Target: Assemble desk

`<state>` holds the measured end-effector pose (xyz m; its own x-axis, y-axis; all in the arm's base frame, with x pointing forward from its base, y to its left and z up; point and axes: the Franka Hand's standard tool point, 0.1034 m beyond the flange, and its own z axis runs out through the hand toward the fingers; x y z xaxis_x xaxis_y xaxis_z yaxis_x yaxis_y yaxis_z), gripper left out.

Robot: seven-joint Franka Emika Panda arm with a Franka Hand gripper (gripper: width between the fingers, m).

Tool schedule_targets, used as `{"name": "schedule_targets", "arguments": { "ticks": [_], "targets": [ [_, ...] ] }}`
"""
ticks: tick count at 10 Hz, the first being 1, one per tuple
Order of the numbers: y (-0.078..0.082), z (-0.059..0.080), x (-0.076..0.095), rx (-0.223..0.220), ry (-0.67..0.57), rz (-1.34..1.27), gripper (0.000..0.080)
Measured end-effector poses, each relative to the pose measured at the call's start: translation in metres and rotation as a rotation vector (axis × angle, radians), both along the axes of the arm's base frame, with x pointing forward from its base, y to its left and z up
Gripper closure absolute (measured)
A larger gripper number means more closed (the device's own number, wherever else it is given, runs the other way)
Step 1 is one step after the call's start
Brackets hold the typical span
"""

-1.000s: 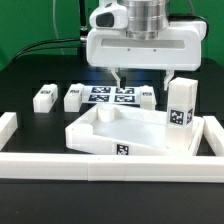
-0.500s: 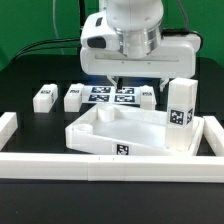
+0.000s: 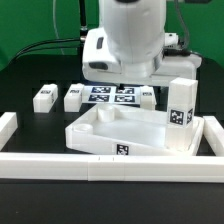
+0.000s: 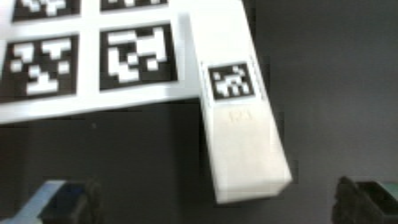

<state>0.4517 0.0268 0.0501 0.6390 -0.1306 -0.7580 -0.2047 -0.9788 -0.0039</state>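
The white desk top (image 3: 120, 135) lies rim-up in front of the arm, a tag on its front wall. One white leg (image 3: 180, 105) stands upright at its corner on the exterior view's right. Three more legs lie behind it: two (image 3: 43, 97) (image 3: 73, 97) on the left and one (image 3: 148, 96) beside the marker board (image 3: 112, 96). In the wrist view that tagged leg (image 4: 240, 130) lies along the marker board's (image 4: 89, 50) edge. My gripper (image 4: 210, 208) is open and empty above the leg's near end, its dark fingertips (image 4: 54, 205) wide to either side. In the exterior view the arm hides all but the tips of the fingers.
A low white border wall (image 3: 100, 165) runs along the front and up both sides (image 3: 8, 128) (image 3: 212, 135). The black table shows around the lying legs. Cables hang behind the arm.
The arm's hand has turned while staying over the back row above the marker board. Its fingers, visible a second ago, are now mostly hidden behind the arm. The parts have not moved.
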Motion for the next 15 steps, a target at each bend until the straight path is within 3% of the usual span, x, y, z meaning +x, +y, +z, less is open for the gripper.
{"name": "schedule_targets", "arguments": {
  "ticks": [4,7,10,13,15],
  "targets": [
    [0.004,-0.013,-0.016,0.011,0.169,0.007,0.0151],
    [0.007,-0.022,-0.015,0.009,0.118,0.014,0.0151],
    [0.022,-0.023,-0.015,0.064,0.07,0.07,0.0151],
    [0.02,-0.025,-0.014,0.06,0.065,0.064,0.0151],
    [0.021,-0.032,-0.017,0.081,0.043,0.086,0.0151]
  ]
}}
